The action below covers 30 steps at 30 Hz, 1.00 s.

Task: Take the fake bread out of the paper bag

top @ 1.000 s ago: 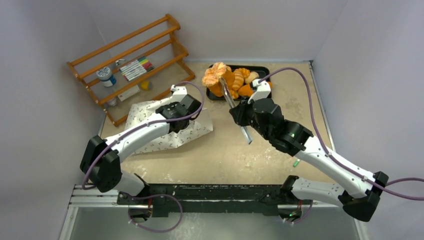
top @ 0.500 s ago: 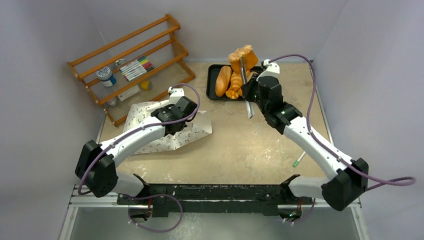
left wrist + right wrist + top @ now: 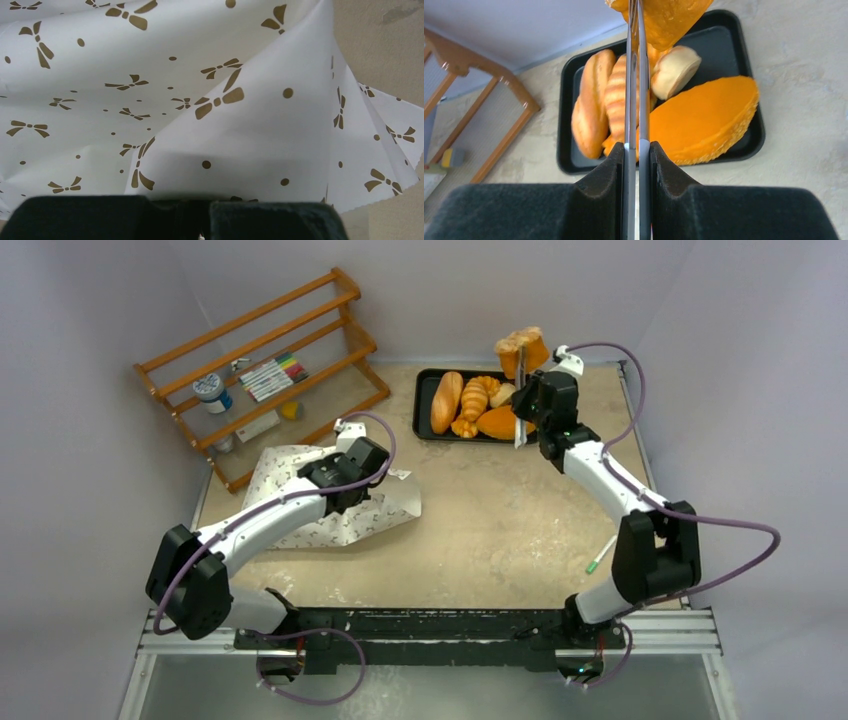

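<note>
Top external view is showing the right end effector reaching toward the far right corner of the black tray. It is clamping a pair of metal tongs by their handles. The tongs in turn are pinching a piece of fake bread and holding it in the air by that corner. Right wrist view is confirming this: the jaws are squeezing the tong blades almost together, and the orange piece is hanging at their tip above the tray. Five other bread pieces are lying inside the tray, crowded together.

Over on the left, the paper bag is lying on its side on the bench, well apart from the tray. The left end effector is sitting at the bag's right end, the end facing the tray, and it is fully closed. Left wrist view is suggesting that it is pinching a raised fold of the bag, since the paper is rising straight into the jaws.

I am judging the task to be far along: several pieces are out, and one more is waiting to be lowered and released. Whether anything is remaining inside the bag I cannot tell, as its inside is hidden, though it is looking rather flat
</note>
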Motion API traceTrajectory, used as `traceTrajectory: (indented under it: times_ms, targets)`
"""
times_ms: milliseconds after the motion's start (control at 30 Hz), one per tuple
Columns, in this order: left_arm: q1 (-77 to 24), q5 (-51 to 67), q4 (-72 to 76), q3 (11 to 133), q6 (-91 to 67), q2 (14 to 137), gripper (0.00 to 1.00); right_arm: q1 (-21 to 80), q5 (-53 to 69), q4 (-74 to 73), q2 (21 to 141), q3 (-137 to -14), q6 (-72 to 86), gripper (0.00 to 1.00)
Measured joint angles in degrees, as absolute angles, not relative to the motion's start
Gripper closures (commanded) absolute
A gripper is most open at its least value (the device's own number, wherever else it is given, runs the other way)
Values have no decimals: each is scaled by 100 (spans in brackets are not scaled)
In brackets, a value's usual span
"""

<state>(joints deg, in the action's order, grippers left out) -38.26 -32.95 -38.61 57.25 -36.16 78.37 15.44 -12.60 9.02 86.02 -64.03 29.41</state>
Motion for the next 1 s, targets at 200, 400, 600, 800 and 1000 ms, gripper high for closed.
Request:
traceTrajectory:
  times_ms: [200, 400, 600, 800, 1000]
  targets:
    - [-3695, -3168, -3800, 5723, -3496, 7837, 100, 1020, -1024, 1391, 9172, -6497, 3044, 100]
    - [-3577, -3063, -3710, 5723, -3435, 7837, 100, 856, -880, 1612, 9524, -6497, 3153, 100]
    - [-3553, -2993, -3684, 5723, -3345, 7841, 100, 823, -768, 1879, 9795, -6477, 3240, 100]
    - [-3524, -2952, -3653, 5699, -3334, 7841, 100, 819, -749, 2064, 9808, -6202, 3271, 100]
    - [-3524, -2891, -3640, 5642, -3334, 7841, 100, 819, -738, 2178, 9684, -5852, 3398, 100]
